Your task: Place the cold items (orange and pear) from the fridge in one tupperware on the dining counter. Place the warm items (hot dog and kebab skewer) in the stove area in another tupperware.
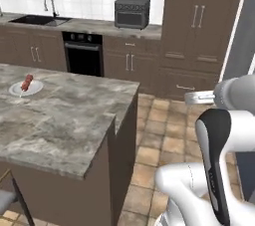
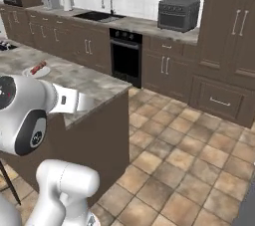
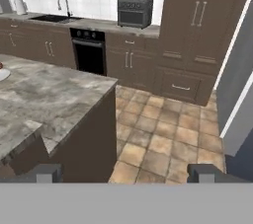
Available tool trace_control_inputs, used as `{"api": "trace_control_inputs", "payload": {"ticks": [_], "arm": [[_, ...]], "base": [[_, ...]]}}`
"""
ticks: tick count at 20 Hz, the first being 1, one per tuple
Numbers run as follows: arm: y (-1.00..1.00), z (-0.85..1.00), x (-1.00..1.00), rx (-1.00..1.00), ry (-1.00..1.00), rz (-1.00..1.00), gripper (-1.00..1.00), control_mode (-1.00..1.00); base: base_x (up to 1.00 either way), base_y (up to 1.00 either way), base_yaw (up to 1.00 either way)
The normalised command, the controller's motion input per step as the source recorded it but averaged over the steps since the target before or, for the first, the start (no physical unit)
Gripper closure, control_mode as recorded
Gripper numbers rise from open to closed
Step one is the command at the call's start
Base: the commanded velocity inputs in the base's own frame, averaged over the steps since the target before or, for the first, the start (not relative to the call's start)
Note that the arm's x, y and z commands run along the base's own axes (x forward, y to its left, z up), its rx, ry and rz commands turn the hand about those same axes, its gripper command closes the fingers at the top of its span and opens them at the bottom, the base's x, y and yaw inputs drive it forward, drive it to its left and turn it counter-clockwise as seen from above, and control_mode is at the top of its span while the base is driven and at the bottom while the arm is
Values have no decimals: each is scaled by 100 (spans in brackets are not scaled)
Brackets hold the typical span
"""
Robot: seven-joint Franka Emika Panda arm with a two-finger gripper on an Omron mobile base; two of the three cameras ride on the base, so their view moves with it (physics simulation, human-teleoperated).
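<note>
The kebab skewer point(image 1: 26, 83) lay on a white plate point(image 1: 35, 89) at the far left of the island counter point(image 1: 64, 120), its long axis running near-to-far (roughly). The gripper point(image 3: 126, 172), fingers apart and empty, hung well right of it, facing the cabinets point(image 3: 197, 25)

White, glossy, rounded arm point(image 1: 219, 170) segments with dark grey and black joint inlays; grey cylindrical wrist section. Round black end cap on a joint, bearing small red marks. Two small dark grey, blocky fingertips point(image 3: 44, 172).
</note>
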Motion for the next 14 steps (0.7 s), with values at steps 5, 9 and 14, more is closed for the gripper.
{"api": "trace_control_inputs", "payload": {"ticks": [5, 9, 14], "arm": [[0, 0, 0, 0, 0, 0, -100, 100], [0, 0, 0, 0, 0, 0, -100, 100], [0, 0, 0, 0, 0, 0, -100, 100]], "base": [[66, -78, 53], [72, -76, 61], [66, -81, 58]]}}
